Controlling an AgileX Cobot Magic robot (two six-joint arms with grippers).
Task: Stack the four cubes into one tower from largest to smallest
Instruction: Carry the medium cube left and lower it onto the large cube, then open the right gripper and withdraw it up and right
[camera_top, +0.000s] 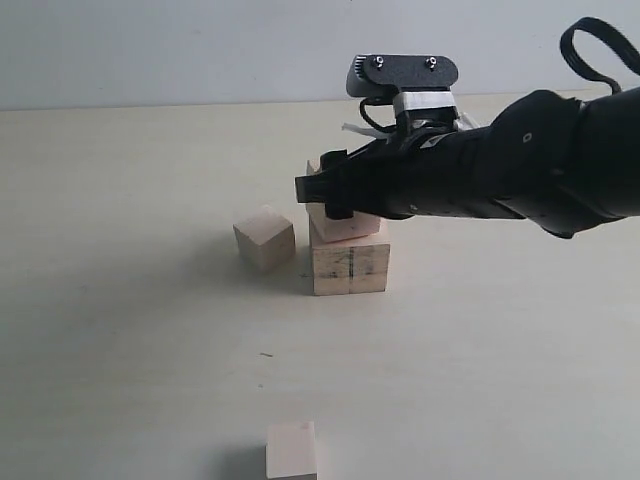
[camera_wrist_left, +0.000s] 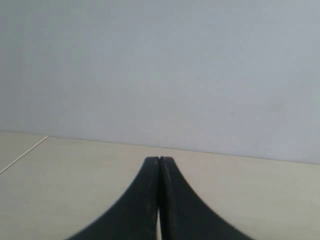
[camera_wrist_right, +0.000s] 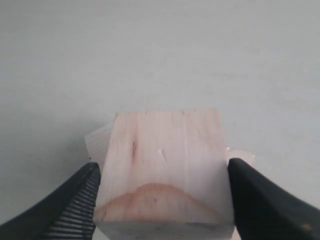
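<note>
Now, right gripper (camera_wrist_right: 163, 167) clasps second cube (camera_wrist_right: 165, 145) — atop largest cube (camera_top: 350, 268).

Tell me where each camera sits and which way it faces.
Exterior: off the arms, facing across the table toward the wall; right arm shows.
Left wrist: behind the left gripper, looks over the table at the wall; jaws shut.
Right wrist: looks down past the right gripper at the curved-grain cube it clamps.
Shared: exterior and right wrist both show that cube atop the largest cube.
</note>
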